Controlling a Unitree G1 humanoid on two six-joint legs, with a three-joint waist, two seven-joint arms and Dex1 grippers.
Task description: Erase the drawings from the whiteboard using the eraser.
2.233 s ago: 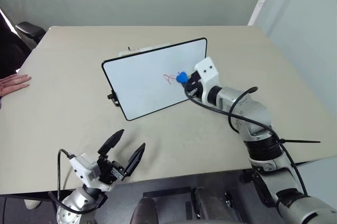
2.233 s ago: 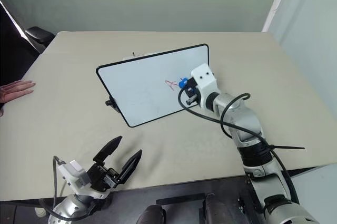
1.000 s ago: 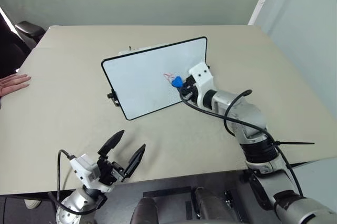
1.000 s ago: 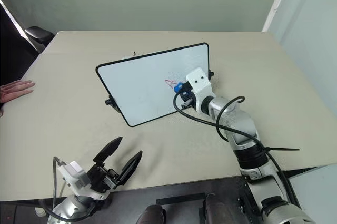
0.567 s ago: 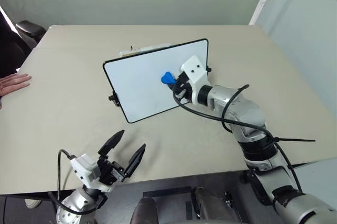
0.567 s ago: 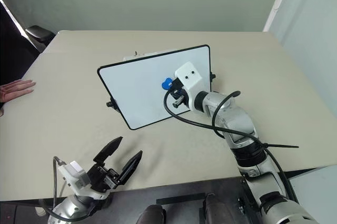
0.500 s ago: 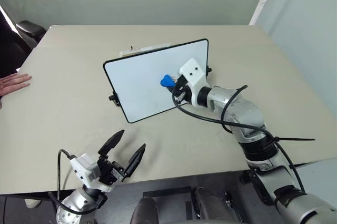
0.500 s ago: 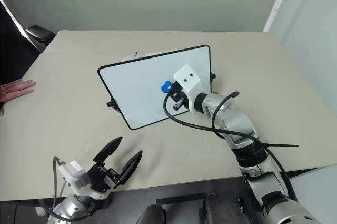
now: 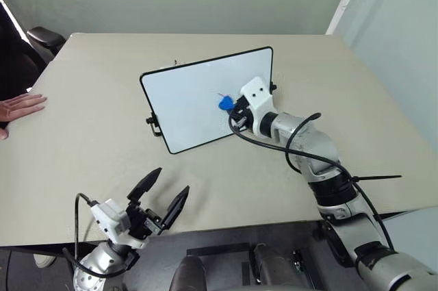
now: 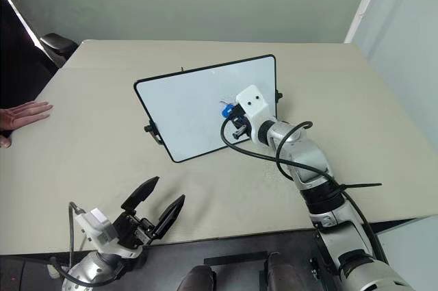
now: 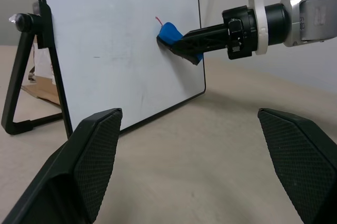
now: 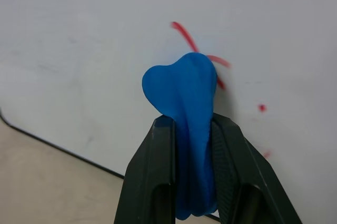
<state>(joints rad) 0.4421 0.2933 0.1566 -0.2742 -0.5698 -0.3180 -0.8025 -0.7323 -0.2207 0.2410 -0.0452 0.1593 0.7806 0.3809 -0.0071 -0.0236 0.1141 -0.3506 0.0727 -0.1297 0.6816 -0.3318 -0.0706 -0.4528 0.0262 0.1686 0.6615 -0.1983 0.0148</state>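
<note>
Eraser [image 12: 184,124] pinched between right gripper [image 12: 192,192] fingers, blue tip pressed against whiteboard [image 9: 191,99]. Drawings [image 12: 184,34]: few red strokes and specks showing just past eraser tip. Whiteboard upright on table [image 9: 89,140], tilted back. Left gripper [image 9: 163,198] well apart from board, fingers spread wide, holding nothing. Person's hand [image 9: 20,107] at table edge, far from both grippers.

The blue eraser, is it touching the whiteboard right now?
Touching. In the left wrist view, the eraser, clamped in the right gripper, presses against the whiteboard with no gap, beside a leftover red mark.
</note>
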